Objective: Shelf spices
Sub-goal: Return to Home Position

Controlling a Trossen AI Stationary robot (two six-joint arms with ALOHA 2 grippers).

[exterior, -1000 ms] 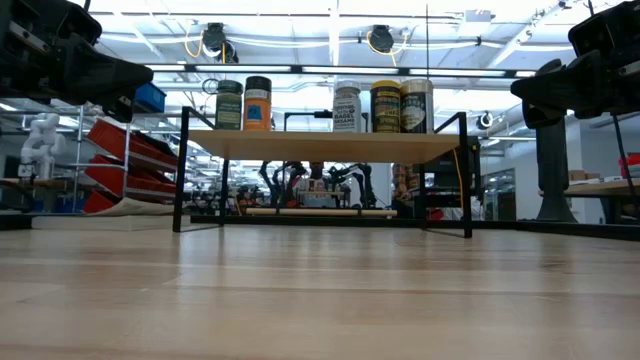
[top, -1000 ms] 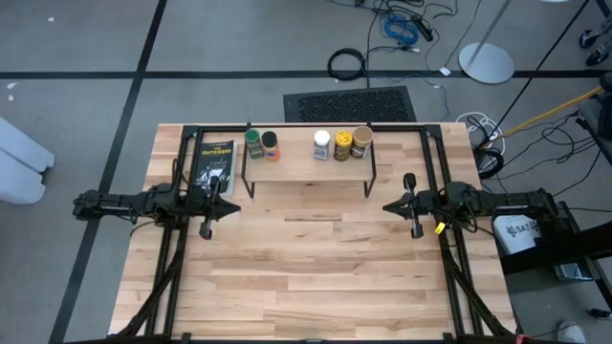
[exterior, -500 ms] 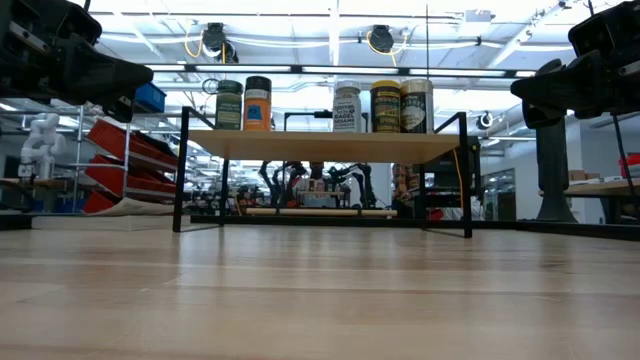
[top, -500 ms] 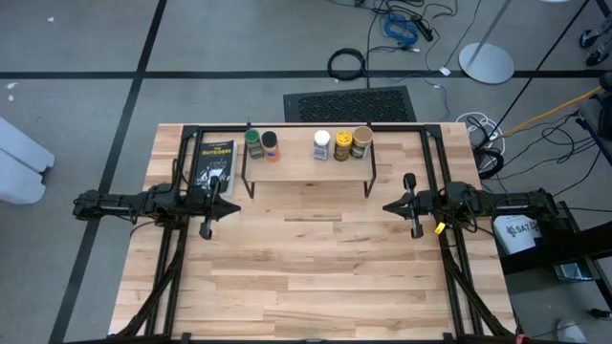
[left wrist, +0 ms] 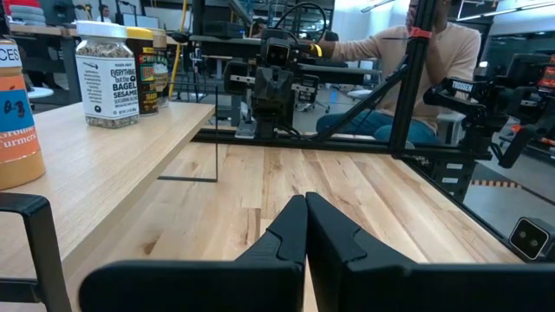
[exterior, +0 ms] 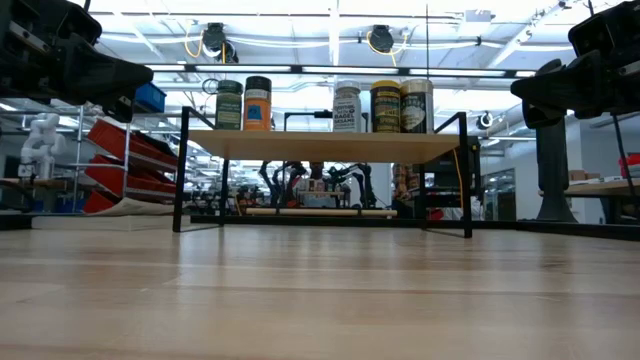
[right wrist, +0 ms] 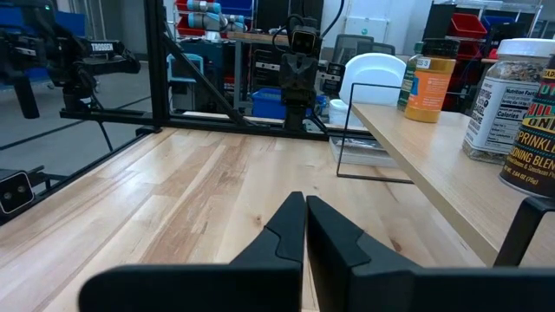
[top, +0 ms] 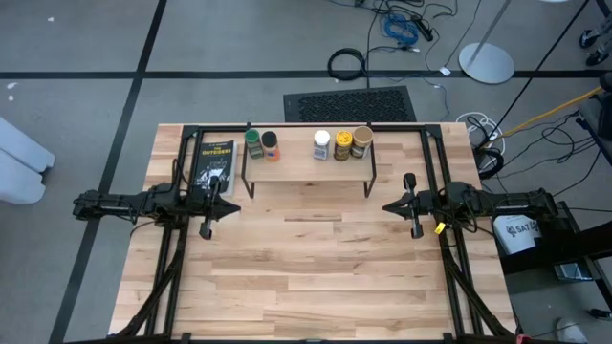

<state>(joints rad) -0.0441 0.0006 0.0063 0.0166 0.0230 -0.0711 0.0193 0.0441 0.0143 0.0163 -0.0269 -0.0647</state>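
Five spice jars stand upright on the shelf's wood plank: green lid and dark lid with orange body at its left end, white lid, yellow lid and tan lid at its right end. In the low view they line the plank's top. My left gripper hovers shut near the table's left side, before the shelf's left legs. My right gripper hovers shut near the table's right side, before the shelf's right legs. Both point toward each other.
A flat black book with yellow lettering lies left of the shelf. Black frame rails run along both table sides. Bare wood spreads between the grippers and toward the near edge. A seated person shows beyond the table in the left wrist view.
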